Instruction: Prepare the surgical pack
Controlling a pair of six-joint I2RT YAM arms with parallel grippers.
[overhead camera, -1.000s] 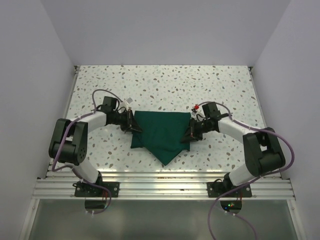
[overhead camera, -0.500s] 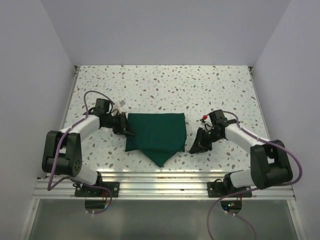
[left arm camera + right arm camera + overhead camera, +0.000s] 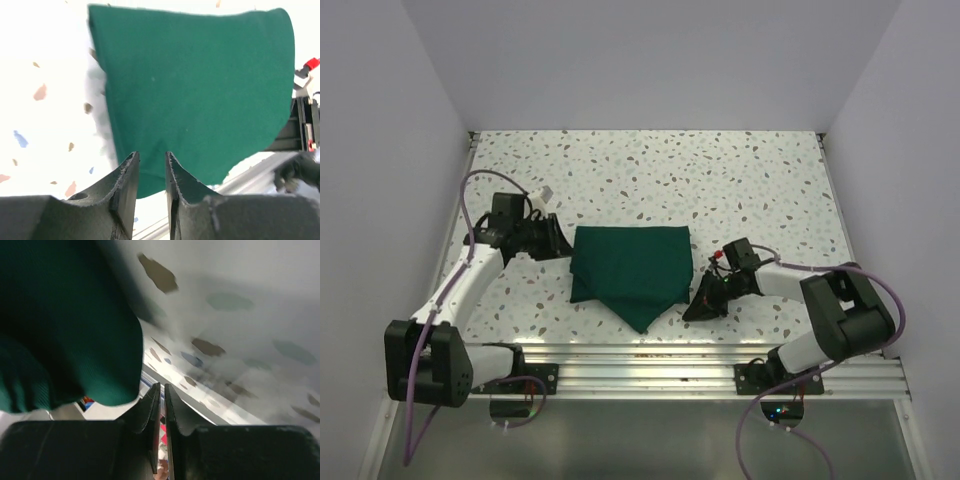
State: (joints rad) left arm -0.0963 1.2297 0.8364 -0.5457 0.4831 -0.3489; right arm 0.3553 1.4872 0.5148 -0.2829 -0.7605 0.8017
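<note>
The surgical pack [image 3: 632, 268] is a dark green drape folded into a flat packet with a point facing the near edge, lying mid-table. It fills the left wrist view [image 3: 200, 90] and shows at the upper left of the right wrist view [image 3: 60, 330]. My left gripper [image 3: 558, 246] is just off the drape's left edge, its jaws a little apart with nothing between them [image 3: 151, 157]. My right gripper [image 3: 694, 310] is low on the table by the drape's near right side, its jaws almost closed and empty [image 3: 162, 387].
The speckled white tabletop [image 3: 650, 170] stretches behind the drape. An aluminium rail [image 3: 650, 375] runs along the near edge, close to the right gripper. White walls enclose the left, right and back sides.
Both grippers have let go of the drape's side edges and drawn away: the left arm swung out to the left, the right arm pulled back toward the near edge. The drape slid slightly left.
</note>
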